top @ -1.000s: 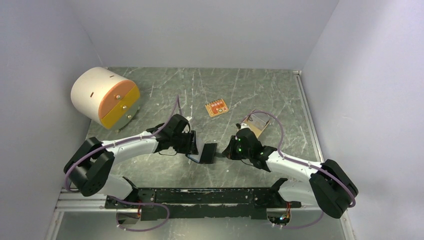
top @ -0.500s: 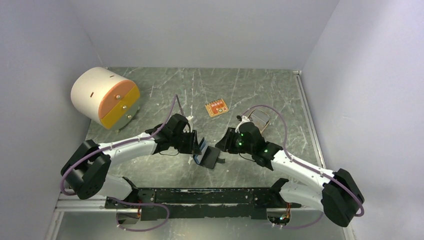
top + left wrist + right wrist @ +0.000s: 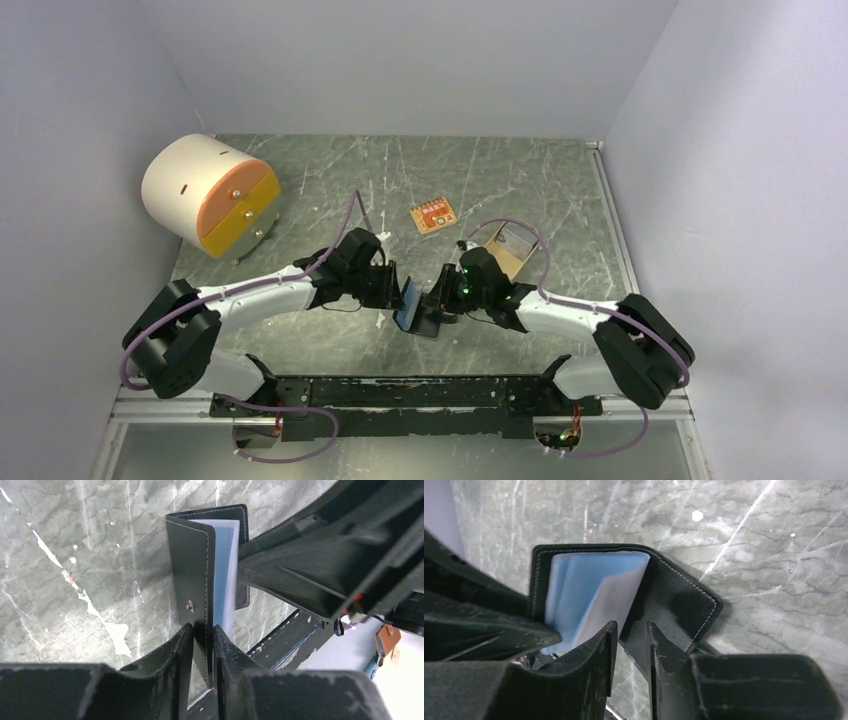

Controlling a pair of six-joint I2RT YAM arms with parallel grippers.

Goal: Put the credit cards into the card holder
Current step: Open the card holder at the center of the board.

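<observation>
Left pincer (image 3: 203,639) grips the card holder (image 3: 417,308); right pincer is part open and holds nothing.

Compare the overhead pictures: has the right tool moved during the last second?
Yes. The right tool has shifted left, away from the tan tray, and now sits up against the card holder.

A white drum-shaped cylinder (image 3: 185,180) lies on its side at the far left of the grey-green marbled tabletop (image 3: 400,170). Its round end face is orange at the top, yellow in the middle and grey-green at the bottom, with small metal studs, and it turns toward the near right. Near the middle lies a small orange square board (image 3: 433,216) with pale markings. To its right, well apart, sits a tan shallow tray (image 3: 508,262), partly hidden. Pale lavender walls (image 3: 400,60) enclose the far, left and right sides.
</observation>
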